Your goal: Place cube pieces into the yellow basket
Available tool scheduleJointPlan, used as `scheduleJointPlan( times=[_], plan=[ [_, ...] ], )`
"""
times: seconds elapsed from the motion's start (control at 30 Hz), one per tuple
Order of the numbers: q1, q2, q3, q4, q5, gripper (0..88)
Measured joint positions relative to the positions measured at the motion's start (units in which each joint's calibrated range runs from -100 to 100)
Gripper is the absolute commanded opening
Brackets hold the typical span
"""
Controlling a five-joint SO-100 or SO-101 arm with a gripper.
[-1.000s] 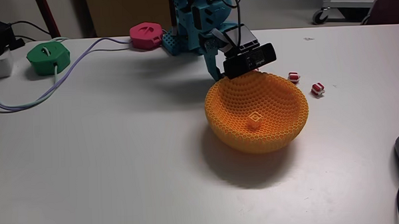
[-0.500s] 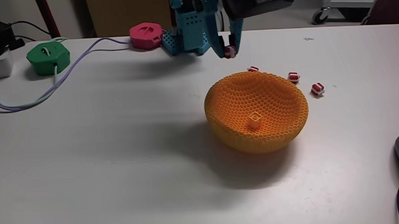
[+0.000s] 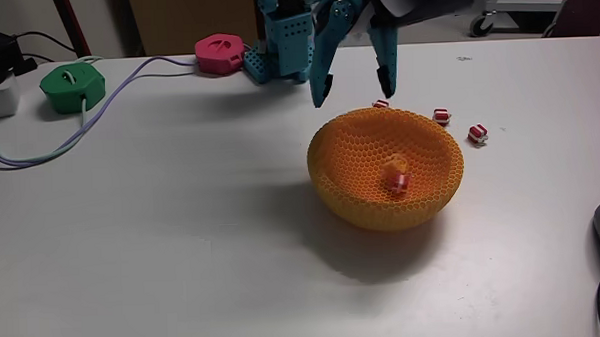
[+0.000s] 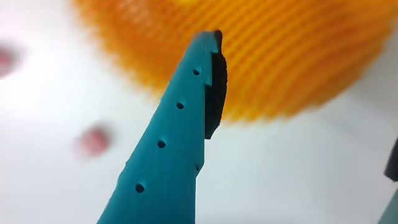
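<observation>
Now end effector [image 3: 355,90] hangs above yellow basket [image 3: 351,187] back rim, fingers spread wide, nothing pinched. Red-and-white cube [image 3: 398,181] lies inside basket beside yellow-orange cube [image 3: 397,166]. Three more cubes [image 3: 443,114] wait on worktop [image 3: 183,243] behind basket, near for next picks.

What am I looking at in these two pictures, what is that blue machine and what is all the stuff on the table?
It is a small blue robot arm with a two-finger pincer, hanging open and empty above the yellow basket. One camera stands still beside the white table; the other rides on the arm, so you see a sharp teal finger close up. Inside the basket lie a red-and-white cube and a yellow-orange one behind it. Three more cubes sit on the table behind the basket. The green and pink round gadgets are cabled devices.
</observation>
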Motion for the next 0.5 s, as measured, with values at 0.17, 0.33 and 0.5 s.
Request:
scheduleJointPlan(
  times=[0.17,0.33,0.5],
  plan=[
    [-14.6,-9.5,-2.2,29.5,-9.8,43.8],
    [-23.2,-14.5,13.9,19.0,-12.7,43.9],
    [-34.2,-12.1,23.4,7.7,-13.5,41.0]
  ],
)
